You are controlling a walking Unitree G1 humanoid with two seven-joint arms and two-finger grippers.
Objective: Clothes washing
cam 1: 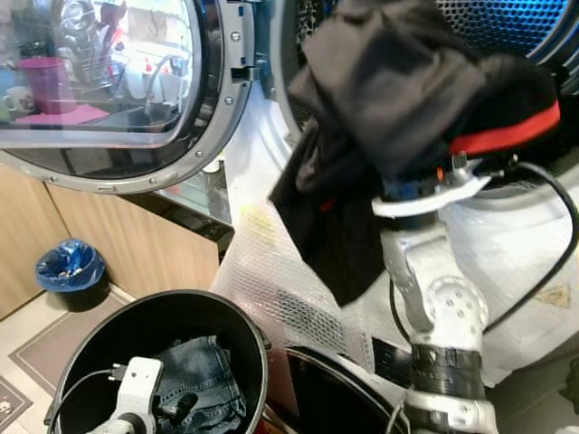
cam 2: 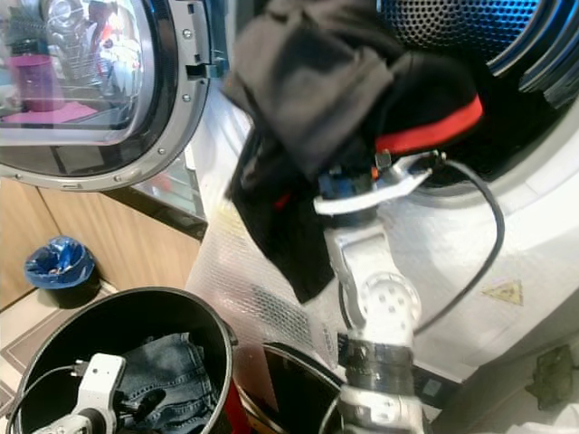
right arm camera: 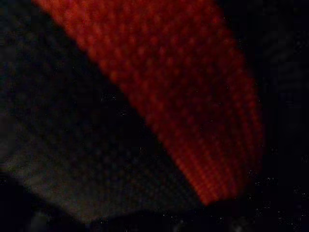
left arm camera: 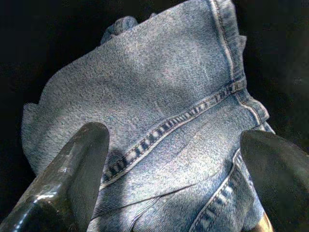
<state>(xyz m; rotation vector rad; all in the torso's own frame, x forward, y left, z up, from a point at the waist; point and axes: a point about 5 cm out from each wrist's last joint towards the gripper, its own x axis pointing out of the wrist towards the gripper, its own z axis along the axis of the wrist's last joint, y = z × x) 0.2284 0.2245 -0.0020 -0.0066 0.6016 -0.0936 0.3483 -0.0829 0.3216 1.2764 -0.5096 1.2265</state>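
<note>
Black bundled garment with a red stripe [cam 1: 407,99] drapes over my right gripper [cam 1: 425,172], whose finger state I cannot tell, just before the far drum mouth [cam 1: 507,27]; left gripper [left arm camera: 174,159] hovers wide over folded blue denim jeans [left arm camera: 159,111].

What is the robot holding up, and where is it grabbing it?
The right gripper carries a black garment with a red stripe at the washer drum; the cloth hides the exact hold.

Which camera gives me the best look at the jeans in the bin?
The left wrist view: the jeans lie close under the open left gripper, seams sharp. Both eye views show them small, bunched in the black bin beneath that arm.
</note>
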